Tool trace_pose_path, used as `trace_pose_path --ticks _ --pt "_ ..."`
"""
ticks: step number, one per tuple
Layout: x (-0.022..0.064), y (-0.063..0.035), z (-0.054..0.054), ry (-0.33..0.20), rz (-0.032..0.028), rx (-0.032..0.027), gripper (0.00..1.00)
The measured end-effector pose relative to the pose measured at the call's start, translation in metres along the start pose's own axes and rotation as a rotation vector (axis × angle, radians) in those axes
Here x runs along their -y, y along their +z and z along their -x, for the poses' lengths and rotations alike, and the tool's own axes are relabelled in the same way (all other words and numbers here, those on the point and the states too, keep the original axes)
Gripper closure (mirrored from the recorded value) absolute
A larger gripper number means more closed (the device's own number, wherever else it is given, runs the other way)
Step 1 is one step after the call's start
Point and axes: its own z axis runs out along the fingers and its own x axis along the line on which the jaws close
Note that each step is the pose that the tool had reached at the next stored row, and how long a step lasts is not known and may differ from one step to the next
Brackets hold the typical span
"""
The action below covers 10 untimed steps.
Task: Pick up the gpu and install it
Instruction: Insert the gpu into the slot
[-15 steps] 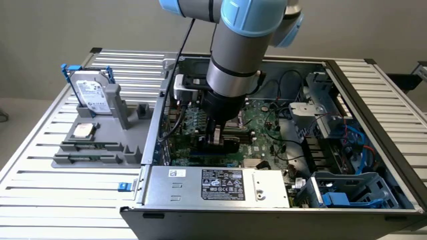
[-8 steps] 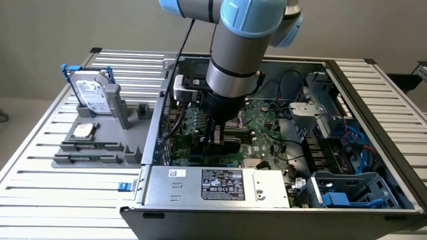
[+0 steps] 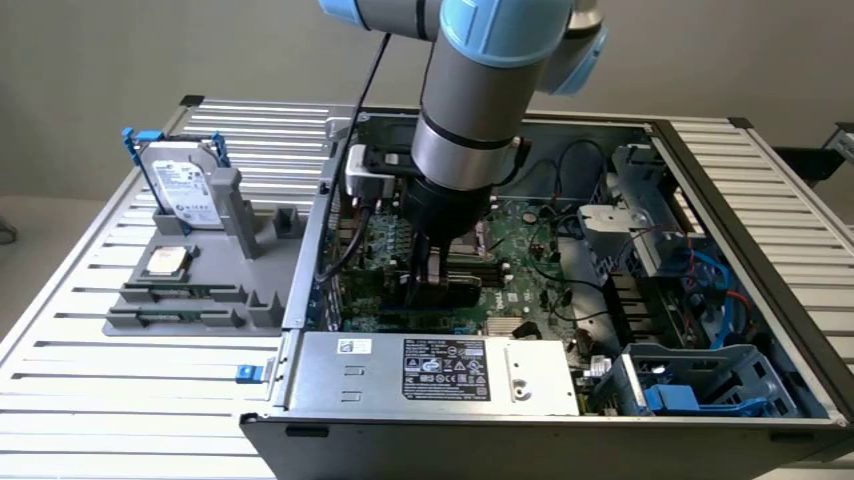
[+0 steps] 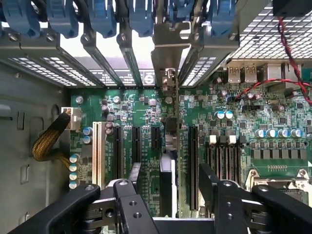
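Your jaws stand wide, holding nothing; the gpu (image 4: 167, 183) sits edge-on between them in a motherboard (image 4: 234, 141) slot. If it isn't fully seated, lifting away could leave it tilted.

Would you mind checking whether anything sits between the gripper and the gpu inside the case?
Nothing visible does. The gripper stands open directly over the gpu, which stands on edge in a motherboard slot, its bracket at the rear slots.
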Motion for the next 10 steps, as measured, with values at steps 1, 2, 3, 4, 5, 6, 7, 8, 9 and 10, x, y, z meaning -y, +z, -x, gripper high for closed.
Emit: trace_pose_path --ticks 1,2,3,4,5,6,7,8,9,10 --pt "-0.0004 -0.0025 0.0 0.0 0.0 0.0001 0.41" --pt "-0.0009 -0.0055 0.0 0.0 0.0001 0.0 0.41" --pt "-0.0016 -0.0094 0.0 0.0 0.0001 0.0 0.41" --pt "-0.0023 -0.0135 0.0 0.0 0.0 0.0003 0.41" --pt "-0.0031 -0.0178 0.0 0.0 0.0001 0.0 0.41" --pt "-0.0039 -0.022 0.0 0.0 0.0001 0.0 0.41" --pt "-0.0045 -0.0258 0.0 0.0 0.0 0.0001 0.41" --pt "-0.005 -0.0284 0.0 0.0 0.0001 0.0 0.41" --pt "-0.0052 -0.0294 0.0 0.0 0.0001 -0.0002 0.41" --pt "-0.0052 -0.0296 0.0 0.0 0.0 -0.0003 0.41"
